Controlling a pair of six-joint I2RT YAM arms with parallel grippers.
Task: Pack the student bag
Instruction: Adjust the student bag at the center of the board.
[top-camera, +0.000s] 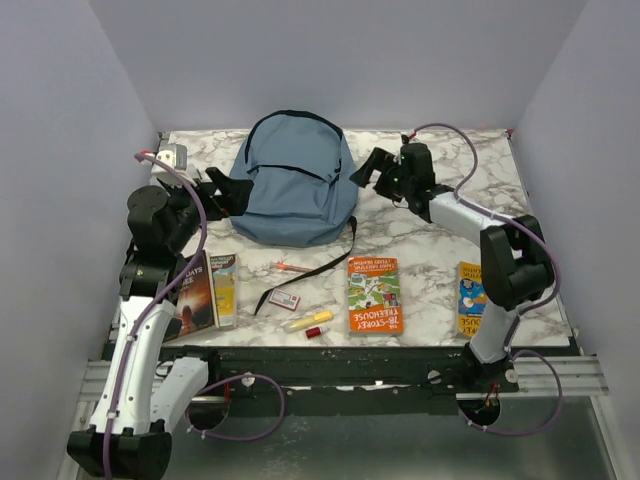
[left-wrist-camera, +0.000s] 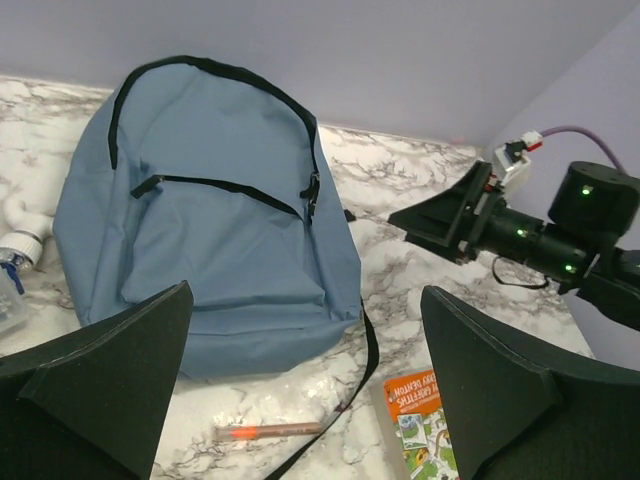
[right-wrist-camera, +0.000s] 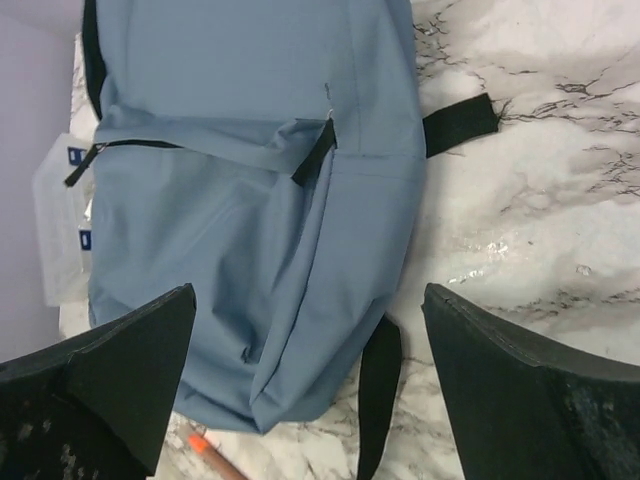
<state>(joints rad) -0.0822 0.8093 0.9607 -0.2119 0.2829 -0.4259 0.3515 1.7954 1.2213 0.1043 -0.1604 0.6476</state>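
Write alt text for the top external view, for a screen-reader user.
A dusty-blue student bag lies flat at the back of a marble-topped table, with the open left gripper and open right gripper on either side of it. Loose books and pens lie nearer the arms' bases.

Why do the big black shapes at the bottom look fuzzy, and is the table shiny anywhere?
Left wrist view: those are the fingers of the left hand, very near the lens, so their edges look soft; the bag is sharp. Right wrist view: same with the right hand, and light glints white off the table. Top view: even light, faint shadows only.
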